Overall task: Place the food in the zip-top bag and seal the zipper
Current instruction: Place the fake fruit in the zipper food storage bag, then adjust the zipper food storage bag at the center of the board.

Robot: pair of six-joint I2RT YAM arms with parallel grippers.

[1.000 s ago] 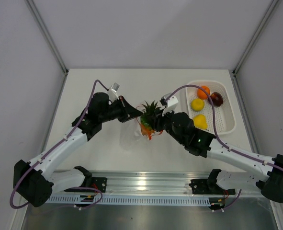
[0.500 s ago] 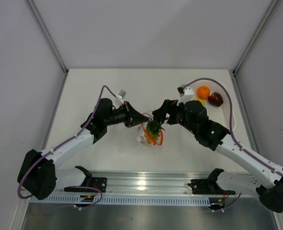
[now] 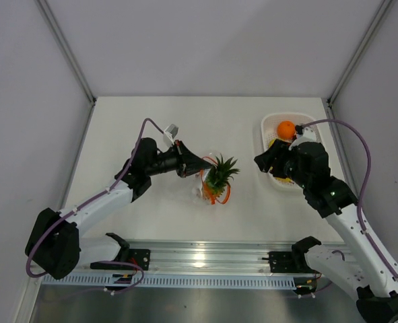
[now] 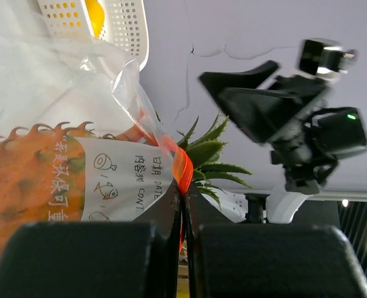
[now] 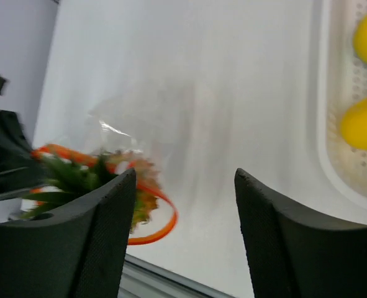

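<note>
The clear zip-top bag (image 3: 209, 180) lies mid-table with the small pineapple (image 3: 219, 176) inside, its green leaves sticking out of the mouth. The red-orange zipper (image 3: 224, 196) loops open round the mouth. My left gripper (image 3: 197, 163) is shut on the zipper strip (image 4: 183, 169), holding the mouth up. My right gripper (image 3: 260, 163) is open and empty, right of the bag, over the near end of the basket. In the right wrist view (image 5: 184, 177) it looks back at the bag (image 5: 108, 167). The orange (image 3: 286, 129) and yellow fruits (image 5: 363, 124) lie in the basket. The dark red fruit is hidden.
The white perforated basket (image 3: 271, 121) stands at the back right, partly under my right arm. It also shows in the left wrist view (image 4: 130, 37) and the right wrist view (image 5: 329, 155). A metal rail (image 3: 199, 259) runs along the near edge.
My right gripper let the pineapple go into the bag, opened, and drew back right towards the basket. My left gripper stayed shut on the bag's mouth.
</note>
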